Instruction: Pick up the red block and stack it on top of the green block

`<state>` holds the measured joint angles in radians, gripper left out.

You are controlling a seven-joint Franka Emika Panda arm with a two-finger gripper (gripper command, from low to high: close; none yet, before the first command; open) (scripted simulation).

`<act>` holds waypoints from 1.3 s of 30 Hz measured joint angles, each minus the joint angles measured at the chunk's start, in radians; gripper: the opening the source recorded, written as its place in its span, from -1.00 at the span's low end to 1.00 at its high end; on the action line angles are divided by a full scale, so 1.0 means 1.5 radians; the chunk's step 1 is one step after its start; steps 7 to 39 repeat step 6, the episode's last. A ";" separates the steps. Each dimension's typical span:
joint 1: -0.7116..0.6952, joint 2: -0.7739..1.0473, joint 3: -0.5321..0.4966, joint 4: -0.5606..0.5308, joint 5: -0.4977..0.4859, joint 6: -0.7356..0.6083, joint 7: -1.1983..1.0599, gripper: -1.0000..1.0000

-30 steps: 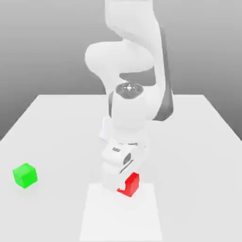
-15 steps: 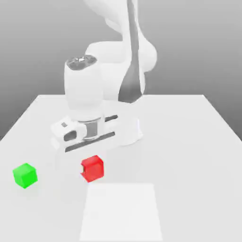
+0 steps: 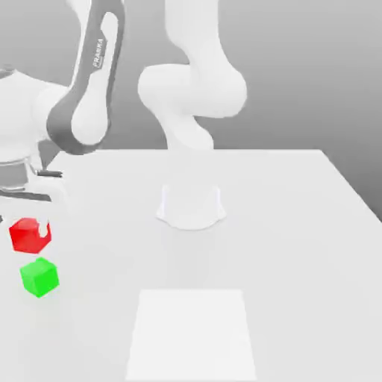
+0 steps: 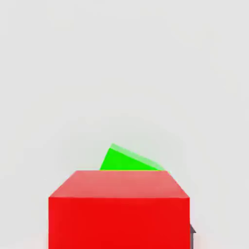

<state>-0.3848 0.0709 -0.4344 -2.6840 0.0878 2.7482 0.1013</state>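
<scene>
As you are watching the exterior view, your gripper [image 3: 30,233] is hanging near nine o'clock, a little toward eight, with its jaws clamping on the red block [image 3: 30,236]. You are holding the block between the fingertips, and one pale finger [image 3: 43,227] is lying across its edge on the three o'clock side. The green block [image 3: 39,277] is sitting on the table [image 3: 287,246], just beyond the red one toward six o'clock in that view, and a strip of pale surface is showing between the two.

In your hand view, the red block is turning a broad, bright front face and a duller, paler upper face toward you, both looking plain and smooth, with straight edges. It is covering part of the green block, whose visible corner is poking out past the red edge, one face bright and a narrow one paler. The green block is sitting at an angle to the red one's edges. A small dark piece [image 4: 192,236] is peeking out beside the red block; you cannot tell what it is.

For moving, you are having open tabletop from the green block toward three o'clock in the exterior view, with the white panel [image 3: 191,336] lying at six o'clock and the arm's base [image 3: 192,209] standing near the middle. The table's far edge is running across toward twelve o'clock.
</scene>
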 joint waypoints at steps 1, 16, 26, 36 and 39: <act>-0.007 0.021 0.012 0.001 0.025 0.018 -0.017 -1.00; -0.023 0.062 0.038 0.004 0.074 0.051 -0.053 1.00; -0.023 0.062 0.038 0.004 0.074 0.051 -0.053 1.00; -0.023 0.062 0.038 0.004 0.074 0.051 -0.053 1.00; -0.023 0.062 0.038 0.004 0.074 0.051 -0.053 1.00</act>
